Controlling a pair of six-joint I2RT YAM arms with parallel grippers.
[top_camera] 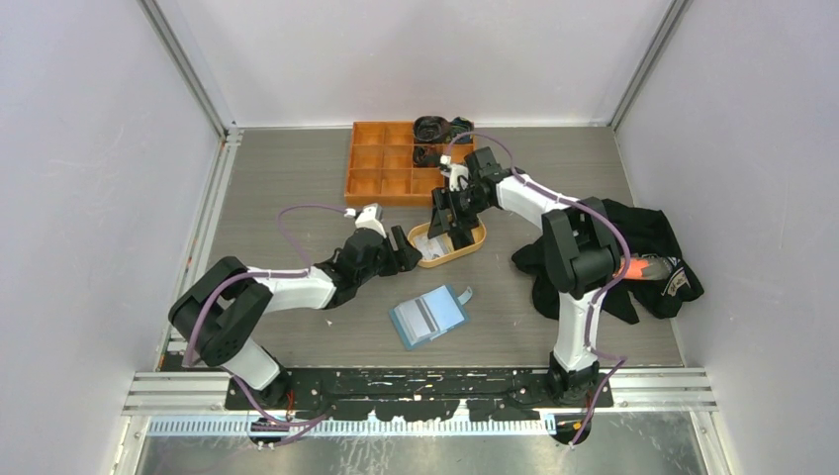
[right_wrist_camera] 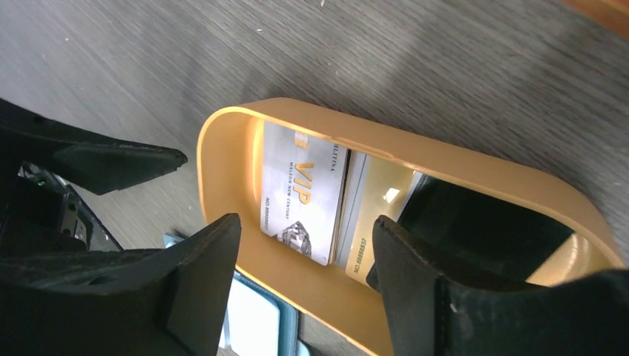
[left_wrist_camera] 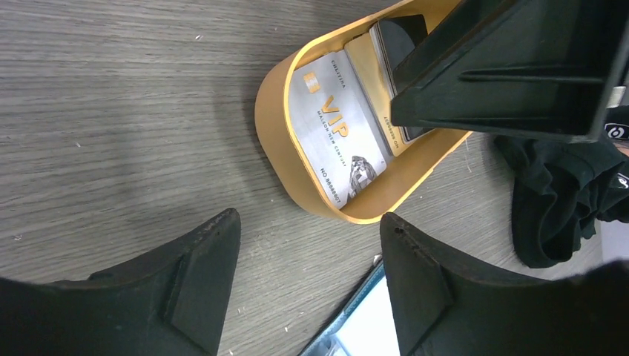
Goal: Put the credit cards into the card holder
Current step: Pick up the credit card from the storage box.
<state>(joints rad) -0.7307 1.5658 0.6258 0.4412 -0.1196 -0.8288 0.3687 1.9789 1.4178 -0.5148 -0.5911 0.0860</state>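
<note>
Several credit cards lie stacked in an oval tan dish (top_camera: 440, 263): a silver VIP card (right_wrist_camera: 300, 193) on top, a gold card (right_wrist_camera: 371, 215) under it and a black card (right_wrist_camera: 475, 222) further along. My right gripper (right_wrist_camera: 305, 221) hangs open just above the dish, its jaws straddling the silver card's end without touching it. My left gripper (left_wrist_camera: 309, 222) is open over bare table just outside the dish's left end (left_wrist_camera: 278, 148), holding nothing. The blue card holder (top_camera: 428, 315) lies open on the table in front of the dish; its corner (left_wrist_camera: 363, 319) shows beside my left gripper.
An orange compartment tray (top_camera: 396, 163) with dark items stands behind the dish. A black cloth (top_camera: 613, 257) is heaped by the right arm. The right gripper's body (left_wrist_camera: 512, 67) hangs over the dish's far end, close to my left gripper.
</note>
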